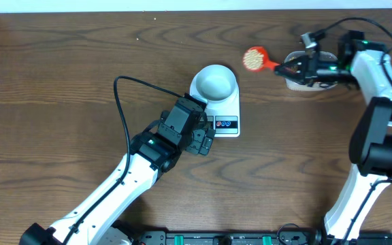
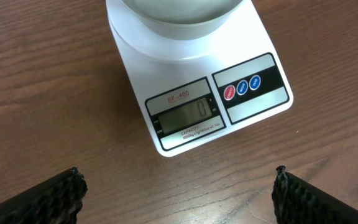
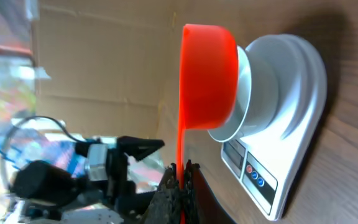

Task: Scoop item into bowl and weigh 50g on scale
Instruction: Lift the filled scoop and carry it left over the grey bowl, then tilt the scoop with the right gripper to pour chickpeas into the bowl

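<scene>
1. Right jaws clenched on the handle of the red scoop (image 1: 269, 64); the head carries a load of beans (image 1: 253, 58) and hangs in the air between the pale tub (image 1: 292, 84) and the bowl (image 1: 214, 82); not over the bowl yet.
2. Left jaws released, spread wide, holding nothing; fingertips (image 2: 61, 193) sit well above the surface (image 1: 60, 82), just beside the display end of the scale (image 1: 229, 109).
3. Bowl stands on the scale and looks empty from above; display (image 2: 188, 115) reads zero; I judge that no beans are in it yet and the whole weighing is ahead.
4. Risk: scoop looks well filled; any roll of the wrist on the way across drops beans on the surface; they are round, so they will run.
5. Risk: the thin handle is pinched near its end in the right wrist view; it could twist in the jaws and tip the head early.
6. Risk: dumping the full load at once may overshoot 50 g; I would trickle it and watch the display.
7. Risk: scoop rim knocking or pressing the bowl rim shifts the bowl or fakes the reading.
8. Risk: left jaws are close to the scale; a touch corrupts the reading; moving that arm away loses my view of the display.
</scene>
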### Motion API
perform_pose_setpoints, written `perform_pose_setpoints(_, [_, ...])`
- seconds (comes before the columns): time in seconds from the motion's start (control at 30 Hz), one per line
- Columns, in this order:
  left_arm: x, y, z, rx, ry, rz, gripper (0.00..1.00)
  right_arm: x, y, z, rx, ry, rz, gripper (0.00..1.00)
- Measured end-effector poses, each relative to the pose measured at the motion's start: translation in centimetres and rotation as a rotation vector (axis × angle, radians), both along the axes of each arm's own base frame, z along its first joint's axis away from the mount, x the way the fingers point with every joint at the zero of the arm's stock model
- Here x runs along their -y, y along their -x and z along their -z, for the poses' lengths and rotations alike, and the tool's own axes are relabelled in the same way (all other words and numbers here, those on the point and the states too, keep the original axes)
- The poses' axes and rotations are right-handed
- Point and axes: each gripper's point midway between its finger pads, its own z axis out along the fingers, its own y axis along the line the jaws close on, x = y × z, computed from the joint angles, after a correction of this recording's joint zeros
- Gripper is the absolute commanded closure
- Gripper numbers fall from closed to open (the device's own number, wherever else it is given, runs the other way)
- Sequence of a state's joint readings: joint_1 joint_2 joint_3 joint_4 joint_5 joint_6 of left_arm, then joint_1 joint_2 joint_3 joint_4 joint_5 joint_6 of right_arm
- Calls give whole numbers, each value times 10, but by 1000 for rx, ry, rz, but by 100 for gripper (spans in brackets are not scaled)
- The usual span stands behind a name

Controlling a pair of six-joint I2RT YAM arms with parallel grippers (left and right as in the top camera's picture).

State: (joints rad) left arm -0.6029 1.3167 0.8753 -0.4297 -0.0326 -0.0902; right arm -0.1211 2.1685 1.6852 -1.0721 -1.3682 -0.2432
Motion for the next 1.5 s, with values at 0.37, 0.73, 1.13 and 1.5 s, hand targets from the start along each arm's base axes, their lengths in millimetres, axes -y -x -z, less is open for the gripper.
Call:
perform_pose_setpoints(0.37, [0,0,0,0,0,0,2,-66,4,18,-31,117,-104,99])
perform_pose_setpoints(0.73, [0,0,0,0,0,0,2,-86,8,28,-57,368,-130,99])
perform_pose_setpoints(1.13, [0,0,0,0,0,0,2,-104,9,16,58,652,-174,99])
perform_pose_setpoints(1.5, [0,0,0,0,0,0,2,-106,10,15,109,806,-179,99])
